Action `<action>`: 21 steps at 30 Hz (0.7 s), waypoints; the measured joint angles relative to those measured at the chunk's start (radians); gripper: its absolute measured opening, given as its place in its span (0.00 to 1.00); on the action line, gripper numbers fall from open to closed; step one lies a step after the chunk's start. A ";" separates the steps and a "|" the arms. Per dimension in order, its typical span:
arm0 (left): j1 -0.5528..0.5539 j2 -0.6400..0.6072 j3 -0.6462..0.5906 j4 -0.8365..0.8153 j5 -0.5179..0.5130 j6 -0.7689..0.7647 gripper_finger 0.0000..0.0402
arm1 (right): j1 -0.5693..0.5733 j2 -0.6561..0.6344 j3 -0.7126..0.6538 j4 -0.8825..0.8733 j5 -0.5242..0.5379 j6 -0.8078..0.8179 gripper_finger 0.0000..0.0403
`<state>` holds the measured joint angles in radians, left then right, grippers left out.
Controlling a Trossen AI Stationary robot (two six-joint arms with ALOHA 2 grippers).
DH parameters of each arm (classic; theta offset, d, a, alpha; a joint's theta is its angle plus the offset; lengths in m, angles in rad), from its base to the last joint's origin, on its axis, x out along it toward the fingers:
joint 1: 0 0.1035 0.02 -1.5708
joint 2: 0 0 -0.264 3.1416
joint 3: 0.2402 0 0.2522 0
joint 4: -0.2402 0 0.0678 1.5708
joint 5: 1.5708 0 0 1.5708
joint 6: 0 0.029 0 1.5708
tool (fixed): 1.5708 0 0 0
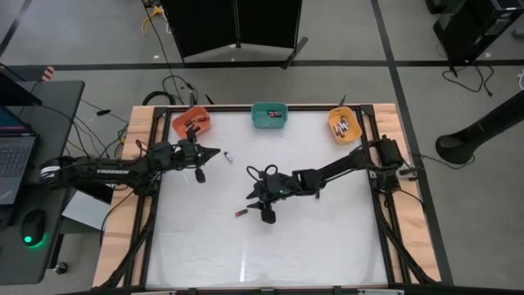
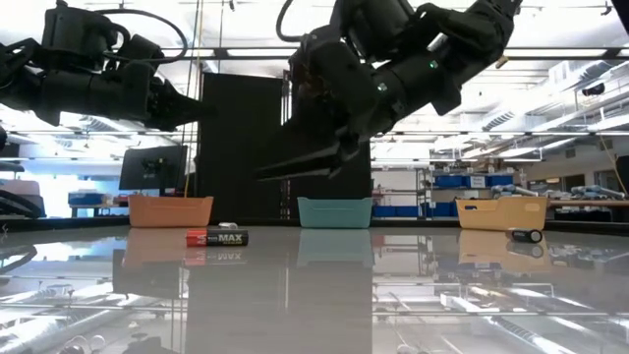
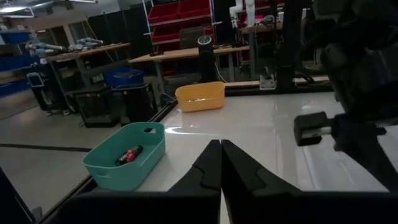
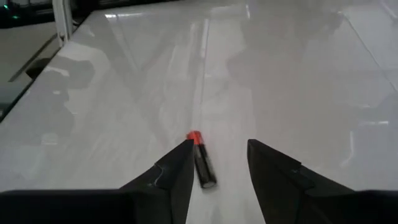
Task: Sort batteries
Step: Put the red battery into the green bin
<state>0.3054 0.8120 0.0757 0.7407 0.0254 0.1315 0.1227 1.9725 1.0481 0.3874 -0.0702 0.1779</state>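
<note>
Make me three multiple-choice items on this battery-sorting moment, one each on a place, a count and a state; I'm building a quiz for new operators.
1. Where does the red-and-black battery lie?
A. In the orange bin
B. On the bare table, beyond the right gripper's fingers
C. In the left gripper

2. How many bins stand along the table's far edge?
A. Two
B. Three
C. Four

3. How do the right gripper's jaws stand?
A. Open, apart from the battery
C. Out of view
B. Shut on the battery

Answers:
1. B: the right wrist view shows it flat on the table, the right gripper short of it.
2. B: the high view shows an orange bin, a teal bin and a yellow bin.
3. A: a gap shows between the jaws in the right wrist view.
</note>
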 joint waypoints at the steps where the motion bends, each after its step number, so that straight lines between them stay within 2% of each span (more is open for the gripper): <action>1: 0.000 0.000 0.000 0.000 0.000 0.000 0.02 | 0.006 0.007 0.001 0.017 0.005 0.003 0.40; 10: 0.000 0.000 0.000 -0.006 0.013 0.000 0.02 | 0.072 0.068 0.000 0.066 0.080 0.069 0.39; 15: 0.000 0.000 0.000 -0.009 0.014 -0.009 0.02 | 0.087 0.069 0.000 0.067 0.086 0.092 0.39; 18: 0.000 0.000 0.000 -0.008 0.014 -0.010 0.02 | 0.088 0.071 0.039 0.008 0.085 0.091 0.39; 21: 0.000 0.000 0.000 -0.007 0.014 -0.011 0.02 | 0.088 0.072 0.116 -0.127 0.083 0.059 0.39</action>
<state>0.3050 0.8116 0.0757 0.7337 0.0391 0.1207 0.2104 2.0441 1.1644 0.2601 0.0126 0.2367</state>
